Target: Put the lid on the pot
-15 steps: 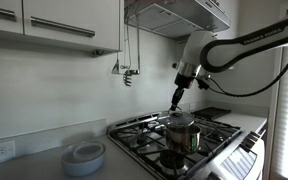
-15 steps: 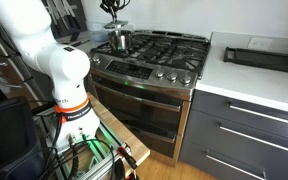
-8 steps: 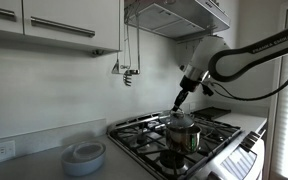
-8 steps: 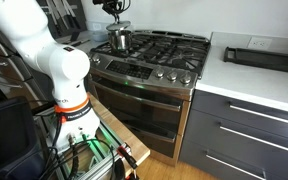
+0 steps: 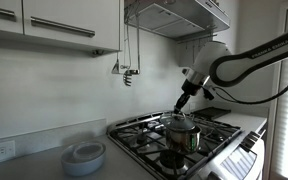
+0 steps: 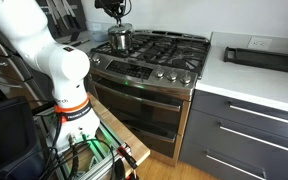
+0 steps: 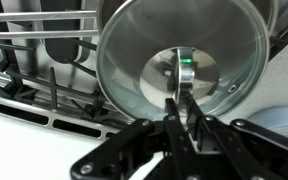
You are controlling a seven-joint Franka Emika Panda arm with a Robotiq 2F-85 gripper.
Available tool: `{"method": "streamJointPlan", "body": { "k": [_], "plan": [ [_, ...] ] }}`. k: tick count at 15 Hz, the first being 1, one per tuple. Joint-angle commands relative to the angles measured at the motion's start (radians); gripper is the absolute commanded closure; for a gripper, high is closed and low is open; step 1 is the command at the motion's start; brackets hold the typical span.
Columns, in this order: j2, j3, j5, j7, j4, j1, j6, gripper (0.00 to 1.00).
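Compared with a second ago: white robot arm [image 5: 246, 58] shifted farther from the camera, black gripper [image 5: 182, 103] lowered slightly. Fingers nearly together, clamped on knob of round glass lid [image 7: 179, 62]. Lid held tilted over steel pot [image 5: 182, 135] on gas stove [image 6: 156, 52].

Glass lid [image 7: 179, 65] held tilted over steel pot [image 5: 183, 133], upright on stove burner.
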Motion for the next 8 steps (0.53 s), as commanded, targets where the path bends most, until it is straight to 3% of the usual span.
{"method": "streamJointPlan", "body": {
  "k": [1,8],
  "plan": [
    [-0.026,-0.009,0.034,-0.011,-0.010,0.003,-0.022,0.96],
    [-0.029,-0.012,0.058,-0.007,-0.007,-0.002,-0.101,0.96]
  ]
}}
